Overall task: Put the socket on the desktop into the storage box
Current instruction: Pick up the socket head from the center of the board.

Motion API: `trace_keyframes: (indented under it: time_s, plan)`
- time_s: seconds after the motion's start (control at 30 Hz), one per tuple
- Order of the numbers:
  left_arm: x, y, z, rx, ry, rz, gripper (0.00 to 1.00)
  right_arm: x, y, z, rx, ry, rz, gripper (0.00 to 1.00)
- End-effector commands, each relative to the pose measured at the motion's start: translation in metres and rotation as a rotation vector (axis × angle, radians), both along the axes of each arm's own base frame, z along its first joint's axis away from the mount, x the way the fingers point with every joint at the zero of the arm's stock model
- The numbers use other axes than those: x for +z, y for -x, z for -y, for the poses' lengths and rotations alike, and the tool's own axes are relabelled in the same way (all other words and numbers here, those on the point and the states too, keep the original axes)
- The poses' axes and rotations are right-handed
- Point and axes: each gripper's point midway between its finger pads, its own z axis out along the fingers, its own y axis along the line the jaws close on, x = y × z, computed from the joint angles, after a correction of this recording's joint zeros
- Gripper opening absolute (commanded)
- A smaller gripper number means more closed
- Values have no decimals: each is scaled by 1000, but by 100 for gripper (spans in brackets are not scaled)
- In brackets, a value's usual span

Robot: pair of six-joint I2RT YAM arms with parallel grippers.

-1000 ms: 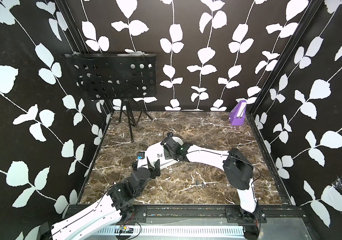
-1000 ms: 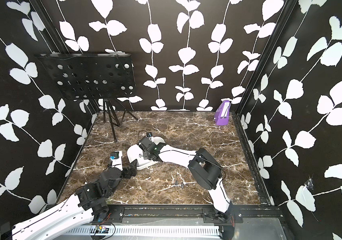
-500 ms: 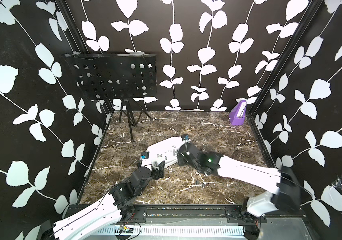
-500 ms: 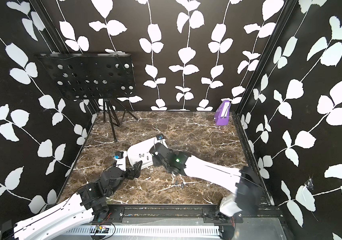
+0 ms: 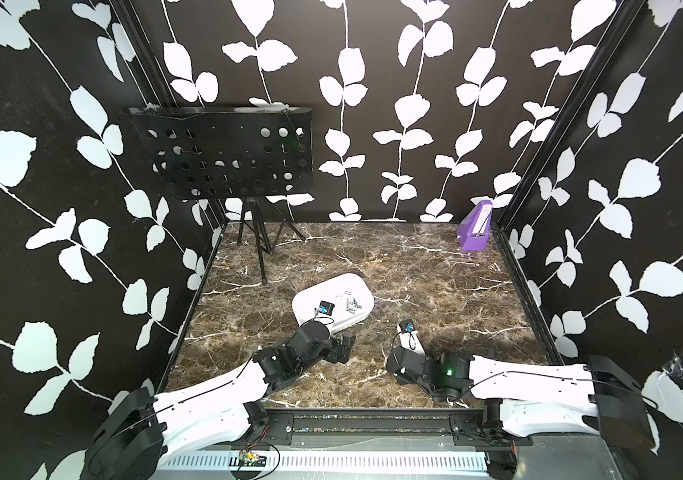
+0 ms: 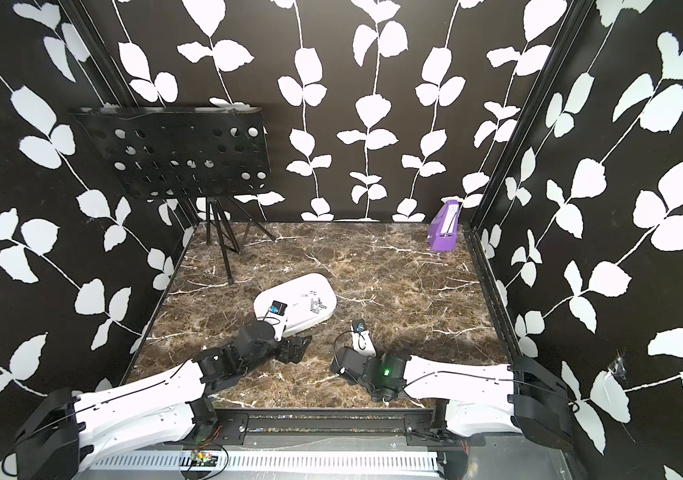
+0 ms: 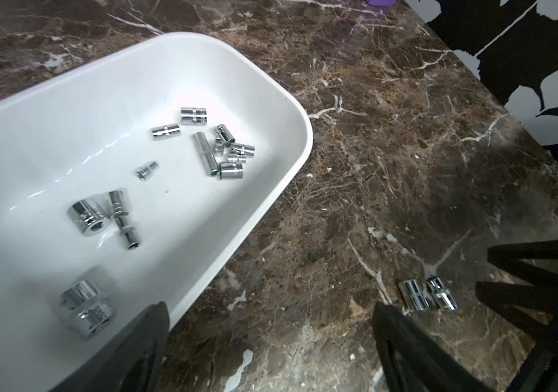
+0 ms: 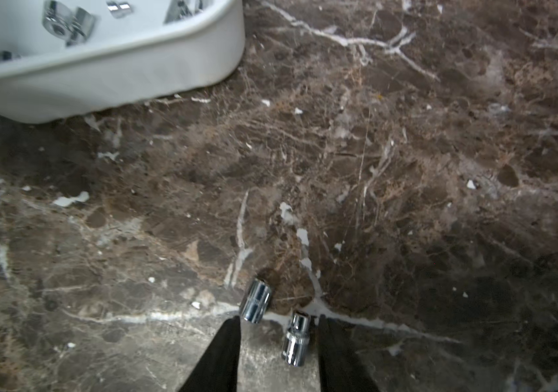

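Right wrist view: right fingers [image 8: 223, 356] parted, still above socket [image 8: 295, 339] on desktop [image 8: 406, 169]; left fingers [image 7: 145, 339] spread, empty.

The left arm [image 5: 215, 395] and right arm [image 5: 531, 378] lay low along the frame's bottom; the left gripper [image 7: 271, 322] gaped wide, the right gripper [image 8: 279, 320] parted narrower.

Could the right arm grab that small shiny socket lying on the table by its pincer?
Probably yes: the socket lies flat below the open jaws of the right pincer, with nothing covering it. A second socket close beside it might get nudged.
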Motion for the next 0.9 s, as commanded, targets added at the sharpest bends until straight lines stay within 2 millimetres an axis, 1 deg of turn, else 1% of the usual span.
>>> trace_keyframes:
  time_s: [0.0, 0.23, 0.37, 0.57, 0.87]
  plan:
    - [6, 1, 7, -26, -2, -2, 94, -12, 1, -2, -54, -9, -2, 41]
    - [8, 0, 5, -15, 0, 4, 95, -27, 1, -20, -43, 6, -23, 41]
    - [11, -1, 2, -2, 6, 15, 95, -34, 1, -25, -46, 29, -38, 41]
    - [13, -1, -1, 8, 13, 26, 95, -43, 1, -28, -56, 49, -50, 40]
    - [13, -1, -3, 17, 14, 31, 95, -47, 0, -28, -58, 58, -48, 39]
